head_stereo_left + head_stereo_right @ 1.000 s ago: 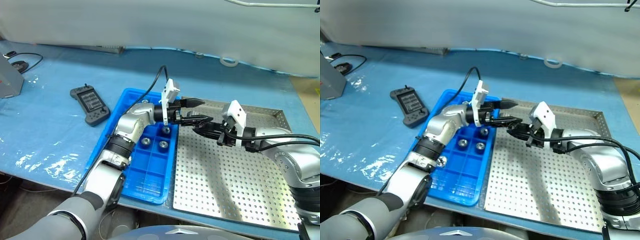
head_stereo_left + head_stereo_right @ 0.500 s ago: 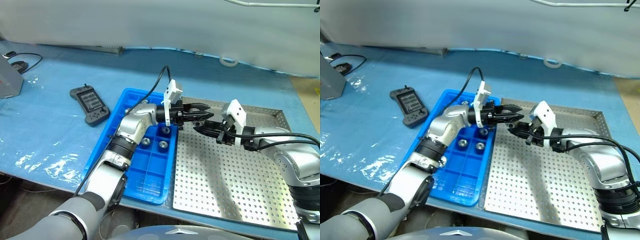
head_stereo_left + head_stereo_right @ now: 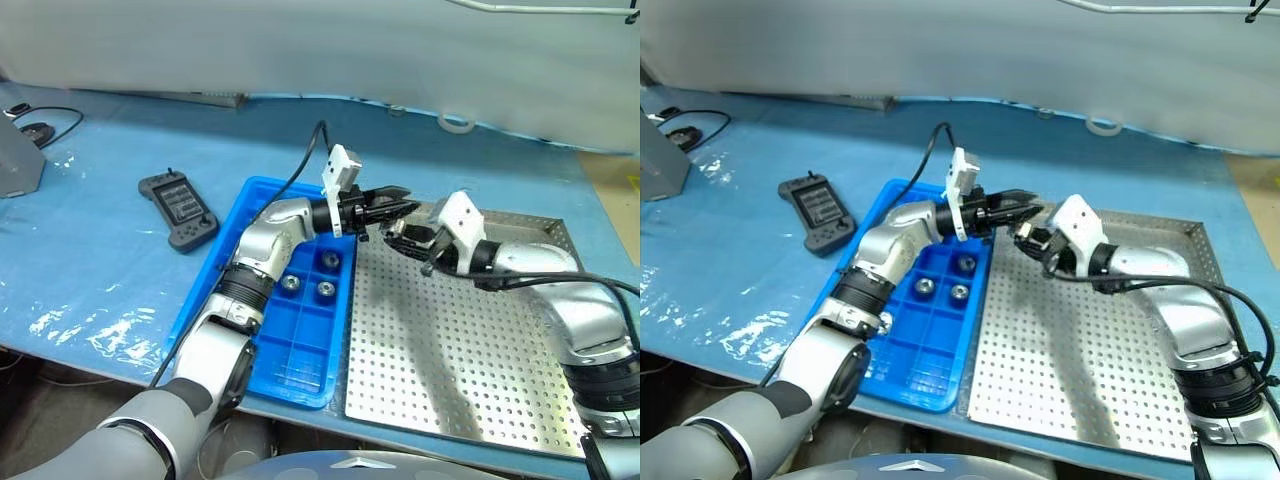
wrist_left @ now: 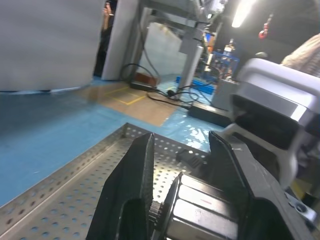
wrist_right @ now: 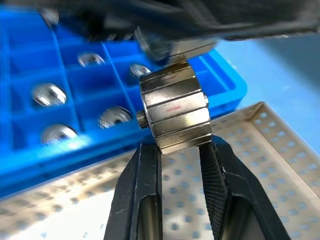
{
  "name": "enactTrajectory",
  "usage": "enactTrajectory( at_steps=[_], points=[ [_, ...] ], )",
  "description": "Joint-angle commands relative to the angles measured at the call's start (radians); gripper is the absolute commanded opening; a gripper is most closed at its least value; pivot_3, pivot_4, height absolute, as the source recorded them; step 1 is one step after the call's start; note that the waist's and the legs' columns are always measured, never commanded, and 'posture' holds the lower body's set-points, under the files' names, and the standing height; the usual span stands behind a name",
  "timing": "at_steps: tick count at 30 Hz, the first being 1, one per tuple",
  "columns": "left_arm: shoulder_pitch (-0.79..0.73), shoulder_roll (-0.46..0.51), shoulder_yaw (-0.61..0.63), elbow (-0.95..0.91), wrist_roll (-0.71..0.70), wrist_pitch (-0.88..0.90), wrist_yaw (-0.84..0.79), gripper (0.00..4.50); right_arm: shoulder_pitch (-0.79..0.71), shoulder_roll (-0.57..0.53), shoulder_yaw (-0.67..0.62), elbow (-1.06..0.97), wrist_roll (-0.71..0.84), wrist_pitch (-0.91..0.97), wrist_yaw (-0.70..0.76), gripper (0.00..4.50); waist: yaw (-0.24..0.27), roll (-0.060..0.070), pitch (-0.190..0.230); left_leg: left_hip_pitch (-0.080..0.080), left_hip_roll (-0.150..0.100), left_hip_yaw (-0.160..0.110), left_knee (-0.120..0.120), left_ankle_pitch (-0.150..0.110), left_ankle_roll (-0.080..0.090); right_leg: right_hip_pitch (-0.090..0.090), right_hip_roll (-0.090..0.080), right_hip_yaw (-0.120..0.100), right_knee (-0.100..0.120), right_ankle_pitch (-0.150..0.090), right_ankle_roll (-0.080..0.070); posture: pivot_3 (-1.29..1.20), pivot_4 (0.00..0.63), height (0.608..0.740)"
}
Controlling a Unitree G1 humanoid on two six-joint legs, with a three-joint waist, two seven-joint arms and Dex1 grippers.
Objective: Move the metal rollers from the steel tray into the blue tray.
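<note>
Two ribbed metal rollers hang in the air between both hands, over the seam of the blue tray [image 3: 290,365] and the steel tray [image 3: 460,370]. My right gripper [image 5: 180,145] is shut on the lower one. My left gripper [image 3: 398,208] comes in from the left over the blue tray and is shut on the other roller [image 4: 200,210], its fingers [image 4: 140,170] pressing either side. Several other rollers [image 3: 325,289] lie in the blue tray's far compartments.
A black handheld controller [image 3: 180,210] lies on the blue-covered table to the left of the blue tray. A white tape ring [image 3: 458,124] sits at the far edge. A grey box [image 3: 15,160] and a cable are at far left.
My left gripper has shut on a roller next to the one that the right gripper holds. Both hands have moved slightly farther away, and the right wrist has rolled.
</note>
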Motion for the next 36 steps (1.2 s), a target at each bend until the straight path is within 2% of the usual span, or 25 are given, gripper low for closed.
enactTrajectory(
  at_steps=[1,9,14,17,21,23,25,27,28,30,32,36],
  points=[
    [-0.038,-0.003,0.047,-0.025,-0.011,-0.025,0.048,1.37,-0.012,0.049,0.014,0.007,-0.058,-0.086,-0.045,0.69,-0.001,0.0,0.0,0.0,0.0,0.0,0.0,0.0,0.0,0.0,0.0,0.0,0.0,0.0,0.0,-0.29,0.15,0.74],
    [-0.033,0.001,0.055,-0.032,-0.012,-0.024,0.071,1.37,-0.003,0.038,0.023,0.113,-0.166,-0.197,-0.044,0.69,-0.001,-0.001,0.0,-0.001,-0.001,0.0,0.0,0.0,0.0,0.0,-0.001,0.0,0.0,0.0,0.0,-0.27,0.15,0.74],
    [-0.101,0.012,0.14,-0.027,-0.059,-0.006,0.15,1.37,0.013,-0.072,0.103,0.217,-0.389,-0.403,-0.062,0.69,0.001,-0.003,0.001,-0.001,-0.001,-0.001,0.001,0.0,0.001,0.0,-0.001,-0.001,0.0,0.0,0.0,-0.26,0.15,0.74],
    [-0.098,0.047,0.16,-0.093,-0.089,0.041,0.137,1.37,0.013,-0.089,0.091,0.245,-0.422,-0.461,-0.062,0.69,-0.01,-0.003,0.002,-0.001,-0.001,-0.001,0.001,0.0,0.002,0.0,-0.001,-0.001,0.0,0.0,0.0,-0.25,0.15,0.74],
    [0.044,0.191,0.095,-0.305,-0.108,0.126,-0.006,1.37,0.035,-0.039,-0.028,0.151,-0.224,-0.339,0.004,0.69,-0.016,-0.003,0.002,-0.001,0.0,0.0,0.0,0.0,0.002,-0.001,-0.001,0.0,0.001,0.0,0.0,-0.23,0.15,0.74],
    [0.113,0.268,0.075,-0.38,-0.107,0.13,-0.06,1.37,0.049,-0.007,-0.093,0.05,-0.055,-0.195,0.047,0.69,-0.016,-0.002,0.002,0.0,0.0,0.0,0.0,-0.001,0.002,-0.001,0.0,0.0,0.001,0.0,0.0,-0.23,0.15,0.74],
    [0.175,0.353,0.07,-0.434,-0.103,0.138,-0.104,1.37,0.054,0.023,-0.177,-0.067,0.183,-0.013,0.069,0.69,-0.012,-0.002,0.003,-0.001,0.001,0.0,0.0,0.0,0.002,-0.001,0.001,0.0,0.001,0.0,0.0,-0.22,0.15,0.74],
    [0.252,0.468,0.037,-0.462,-0.024,0.043,-0.171,1.37,0.053,0.028,-0.241,-0.147,0.396,0.143,0.078,0.69,-0.007,-0.002,0.003,-0.001,0.001,-0.001,0.0,0.0,0.002,0.0,0.002,0.0,0.0,0.0,-0.001,-0.22,0.15,0.74],
    [0.281,0.519,0.021,-0.455,0.022,-0.022,-0.2,1.37,0.065,0.011,-0.242,-0.172,0.449,0.194,0.098,0.69,-0.003,-0.001,0.003,0.0,0.002,-0.002,0.0,0.0,0.002,0.001,0.003,-0.001,0.0,0.0,-0.001,-0.22,0.15,0.74],
    [0.296,0.581,0.023,-0.417,0.059,-0.066,-0.21,1.37,0.126,-0.055,-0.162,-0.196,0.401,0.189,0.174,0.69,0.013,-0.001,0.003,0.004,0.003,-0.003,0.0,0.0,0.002,0.007,0.007,-0.001,-0.002,0.0,-0.001,-0.22,0.15,0.74],
    [0.285,0.6,0.045,-0.38,0.051,-0.07,-0.205,1.37,0.155,-0.098,-0.057,-0.169,0.291,0.126,0.211,0.69,0.028,-0.004,0.003,0.006,0.003,-0.004,-0.001,0.0,0.0,0.009,0.01,0.0,-0.003,0.0,-0.001,-0.2,0.15,0.74],
    [0.327,0.64,0.062,-0.408,0.048,-0.085,-0.216,1.37,0.039,-0.059,0.068,-0.114,0.253,0.099,0.269,0.69,0.02,-0.004,0.004,0.006,0.003,-0.004,-0.001,0.005,-0.009,0.007,0.012,0.005,-0.002,0.001,-0.002,-0.16,0.15,0.74]
  ],
)
